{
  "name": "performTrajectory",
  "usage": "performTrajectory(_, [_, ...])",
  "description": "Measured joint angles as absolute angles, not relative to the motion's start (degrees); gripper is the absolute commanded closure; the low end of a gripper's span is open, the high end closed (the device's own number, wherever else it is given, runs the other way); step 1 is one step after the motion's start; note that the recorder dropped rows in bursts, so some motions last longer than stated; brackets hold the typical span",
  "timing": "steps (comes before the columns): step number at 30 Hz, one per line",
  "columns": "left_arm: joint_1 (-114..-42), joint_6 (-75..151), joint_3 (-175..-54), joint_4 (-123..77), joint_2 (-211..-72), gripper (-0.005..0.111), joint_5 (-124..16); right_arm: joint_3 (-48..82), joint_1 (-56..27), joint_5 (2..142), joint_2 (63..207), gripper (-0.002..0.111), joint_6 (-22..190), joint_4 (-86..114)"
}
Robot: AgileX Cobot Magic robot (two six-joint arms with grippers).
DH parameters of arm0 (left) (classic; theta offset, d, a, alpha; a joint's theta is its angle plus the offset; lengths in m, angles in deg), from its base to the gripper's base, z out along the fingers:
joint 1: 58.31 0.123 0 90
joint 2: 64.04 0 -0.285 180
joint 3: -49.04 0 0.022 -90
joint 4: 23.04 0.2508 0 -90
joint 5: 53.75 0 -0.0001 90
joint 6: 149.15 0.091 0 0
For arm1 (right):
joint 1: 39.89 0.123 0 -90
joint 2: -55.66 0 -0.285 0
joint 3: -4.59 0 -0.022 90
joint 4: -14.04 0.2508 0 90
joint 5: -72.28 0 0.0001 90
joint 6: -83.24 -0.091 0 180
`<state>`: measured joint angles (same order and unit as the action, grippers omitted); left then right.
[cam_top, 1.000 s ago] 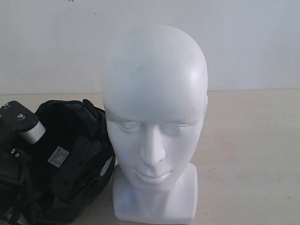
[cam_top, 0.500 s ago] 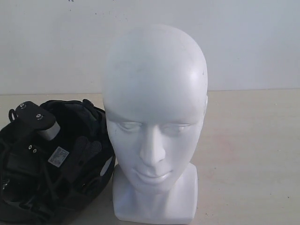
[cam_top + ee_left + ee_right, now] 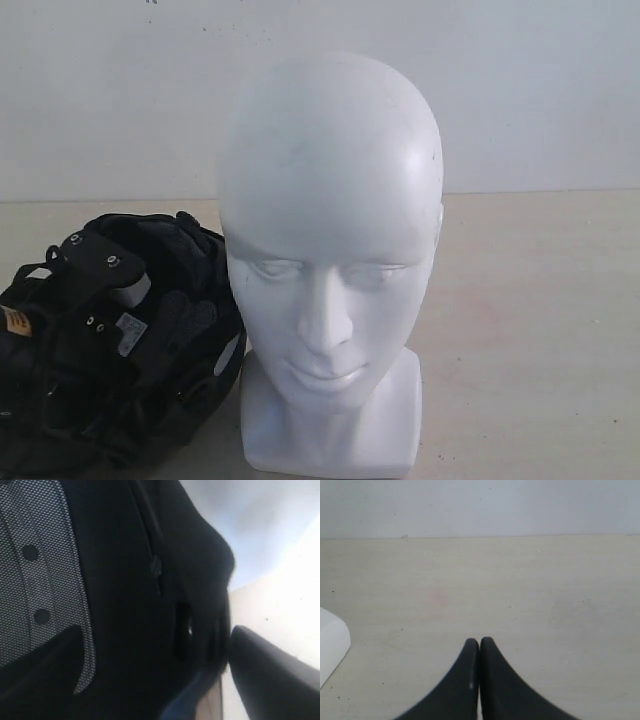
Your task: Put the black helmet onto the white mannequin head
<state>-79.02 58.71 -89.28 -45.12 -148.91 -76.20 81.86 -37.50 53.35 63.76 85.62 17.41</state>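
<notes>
Over the last second the left arm has travelled from the left edge of the exterior view further across the black helmet (image 3: 190, 330), so that its wrist now hangs over the padded interior. The helmet itself has not shifted. The left fingers (image 3: 270, 680) stand spread wide and grip nothing; in the wrist view one appears inside against the mesh lining and one outside the shell, which suggests a rim grasp is being set up but not closed. The right fingers (image 3: 495, 680) are pressed together, empty, over bare table (image 3: 530, 330). The helmet lies on the table just left of the white mannequin head (image 3: 330, 200), close to its base, opening turned up and toward the camera, crown down. The head stands upright, bare, facing the camera. The helmet's long axis and front cannot be fixed: the visor is out of sight.
</notes>
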Motion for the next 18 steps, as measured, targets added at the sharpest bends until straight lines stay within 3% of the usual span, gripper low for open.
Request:
performTrajectory(17, [-79.33, 58.83, -89.28, -44.64, -156.99, 0.040, -69.41, 81.86, -37.50, 53.35, 63.76, 0.109, 85.62, 17.41])
performTrajectory(18, [-79.33, 58.83, -89.28, -44.64, -157.11, 0.049, -69.18, 81.86, -37.50, 53.35, 63.76, 0.109, 85.62, 17.41])
